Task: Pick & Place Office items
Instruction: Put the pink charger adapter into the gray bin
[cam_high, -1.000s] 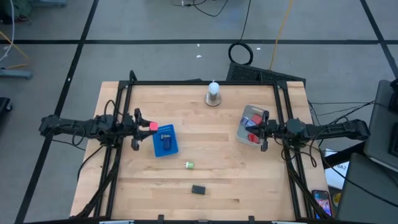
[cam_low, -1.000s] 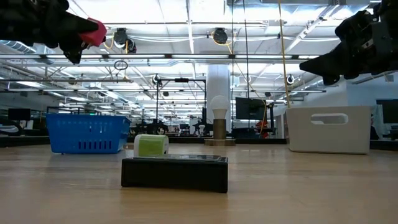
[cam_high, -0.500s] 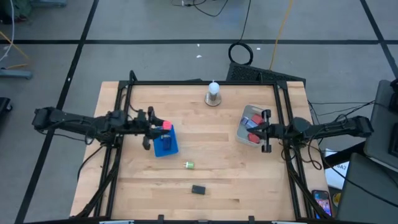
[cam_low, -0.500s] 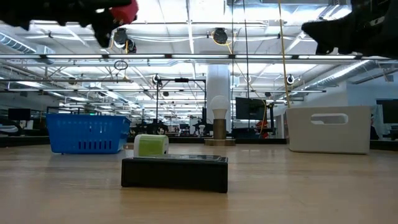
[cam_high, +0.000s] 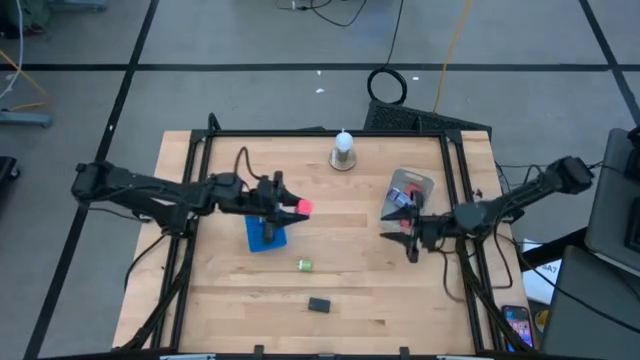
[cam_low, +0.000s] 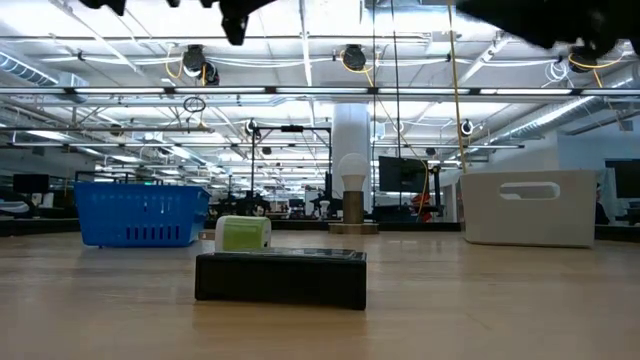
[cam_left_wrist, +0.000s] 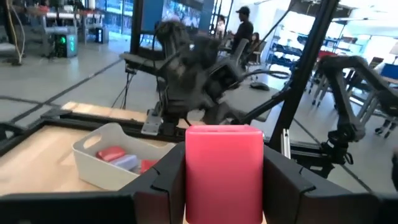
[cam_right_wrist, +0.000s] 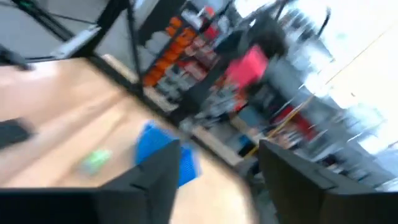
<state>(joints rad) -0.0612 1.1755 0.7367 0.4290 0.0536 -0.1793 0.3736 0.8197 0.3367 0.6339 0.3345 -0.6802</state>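
My left gripper (cam_high: 293, 207) hangs just right of the blue tray (cam_high: 265, 233), shut on a pink-red block (cam_high: 301, 208). The same block (cam_left_wrist: 224, 168) fills the middle of the left wrist view. My right gripper (cam_high: 410, 237) hovers just near of the white bin (cam_high: 408, 186), which holds red pieces (cam_left_wrist: 112, 153). Its fingers (cam_right_wrist: 155, 180) stand apart with nothing between them. A green piece (cam_high: 304, 265) and a black block (cam_high: 319, 304) lie on the table toward its near edge. My left gripper pinches the pink-red block by its two opposite sides (cam_left_wrist: 194, 180) between its two fingers. The fingers lie level and come from the table's left. The block stands upright in the hold, its top above the fingers, lifted clear over the table.
A white knob on a round base (cam_high: 343, 152) stands at the far middle of the table. A black frame (cam_high: 320, 133) runs along the table's far and side edges. Bare wood lies between the blue tray and the white bin.
My left gripper has carried the pink-red block up and toward the table's right, from the blue tray's left edge to past its right edge. My right gripper has risen, rolled about its own line, and come away from over the white bin toward the near edge.
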